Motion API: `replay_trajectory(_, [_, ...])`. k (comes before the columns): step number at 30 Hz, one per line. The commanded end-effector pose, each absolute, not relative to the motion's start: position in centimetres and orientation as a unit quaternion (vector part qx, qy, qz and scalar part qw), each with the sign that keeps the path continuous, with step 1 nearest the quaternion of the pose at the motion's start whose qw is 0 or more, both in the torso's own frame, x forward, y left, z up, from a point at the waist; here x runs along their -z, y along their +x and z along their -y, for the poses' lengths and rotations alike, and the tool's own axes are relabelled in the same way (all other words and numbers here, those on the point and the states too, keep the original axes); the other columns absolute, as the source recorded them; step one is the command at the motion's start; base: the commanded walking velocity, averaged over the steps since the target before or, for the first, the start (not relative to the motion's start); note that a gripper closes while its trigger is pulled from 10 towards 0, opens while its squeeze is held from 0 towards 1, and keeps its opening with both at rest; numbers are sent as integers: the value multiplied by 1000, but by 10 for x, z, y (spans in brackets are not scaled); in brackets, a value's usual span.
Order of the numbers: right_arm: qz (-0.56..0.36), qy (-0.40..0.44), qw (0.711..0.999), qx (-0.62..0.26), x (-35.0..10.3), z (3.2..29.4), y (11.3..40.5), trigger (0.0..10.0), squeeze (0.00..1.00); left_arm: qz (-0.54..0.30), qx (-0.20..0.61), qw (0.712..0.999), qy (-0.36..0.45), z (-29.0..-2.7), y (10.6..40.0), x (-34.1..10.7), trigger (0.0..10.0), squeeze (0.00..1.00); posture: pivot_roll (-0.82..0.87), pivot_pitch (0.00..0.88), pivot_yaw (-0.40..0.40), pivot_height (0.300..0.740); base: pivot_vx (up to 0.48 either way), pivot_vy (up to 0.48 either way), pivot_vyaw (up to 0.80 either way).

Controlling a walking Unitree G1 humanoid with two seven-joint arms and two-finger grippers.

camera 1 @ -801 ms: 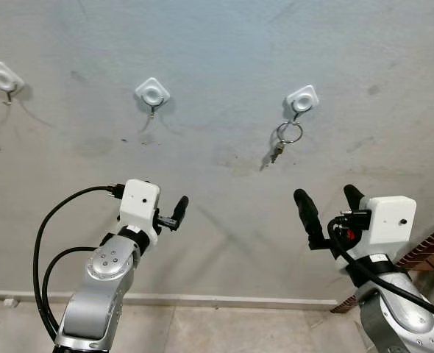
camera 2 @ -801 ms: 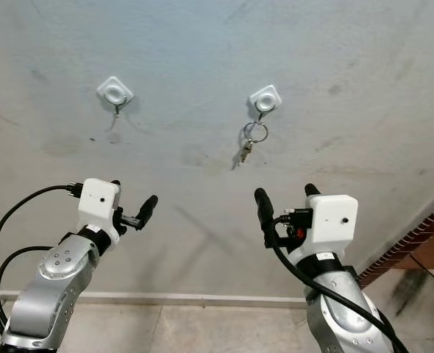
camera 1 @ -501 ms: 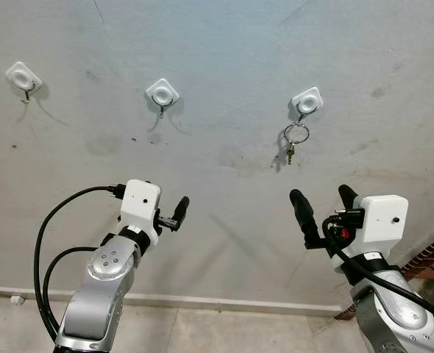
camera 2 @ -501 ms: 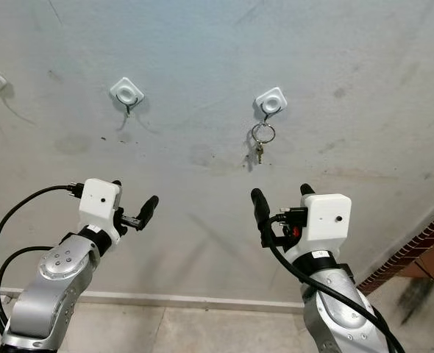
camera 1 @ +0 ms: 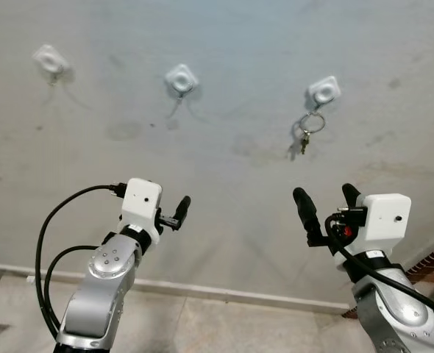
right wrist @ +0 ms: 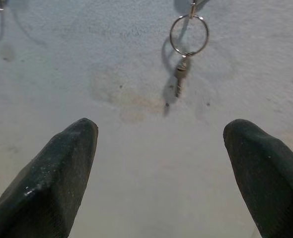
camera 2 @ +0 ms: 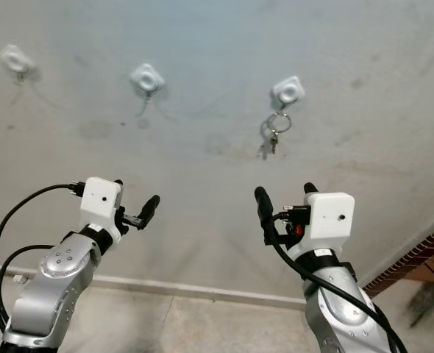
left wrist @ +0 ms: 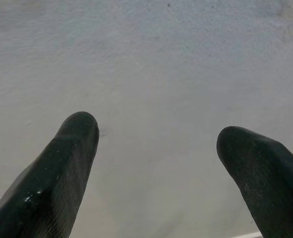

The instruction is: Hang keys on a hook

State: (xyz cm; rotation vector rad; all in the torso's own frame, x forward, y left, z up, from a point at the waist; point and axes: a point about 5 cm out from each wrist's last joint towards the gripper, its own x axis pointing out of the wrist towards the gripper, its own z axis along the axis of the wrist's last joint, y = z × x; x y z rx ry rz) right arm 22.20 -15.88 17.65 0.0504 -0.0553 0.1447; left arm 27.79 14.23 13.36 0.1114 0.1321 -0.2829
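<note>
Keys [camera 1: 306, 133] on ring hang from rightmost of 3 wall hooks [camera 1: 324, 90]; task looks done. Right end effector [camera 1: 326, 201] empty, fingers spread, below keys and apart. Left end effector [left wrist: 156, 163] spread, empty, facing bare wall [camera 1: 224, 44].

— Where do your head cameras look from?

— From above my arms, facing the grey plastered wall [camera 1: 224, 66] at middling range. Both eyes share its row of white square hooks [camera 1: 181, 77], the small metal key on a round ring [camera 2: 277, 126] and my two forearms.

— And your wrists?

— My right wrist camera looks out between my right hand [right wrist: 161, 168] fingers, close to the wall, sharing that key with my eyes. My left wrist camera faces bare wall past my left hand [left wrist: 156, 163].
</note>
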Motion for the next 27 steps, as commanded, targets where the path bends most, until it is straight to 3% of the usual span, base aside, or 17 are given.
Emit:
replay_trajectory(1, [28, 22, 997, -66, -177, 162, 222, 10000, 0, -69, 151, 985, 52, -138, 278, -133, 10000, 0, 71, 6, -50, 740, -368, 0, 0])
replay_trajectory(27, [41, 15, 998, -53, -182, 171, 231, 10000, 0, -74, 152, 984, 51, -136, 279, -133, 10000, 0, 70, 16, -47, 740, -356, 0, 0])
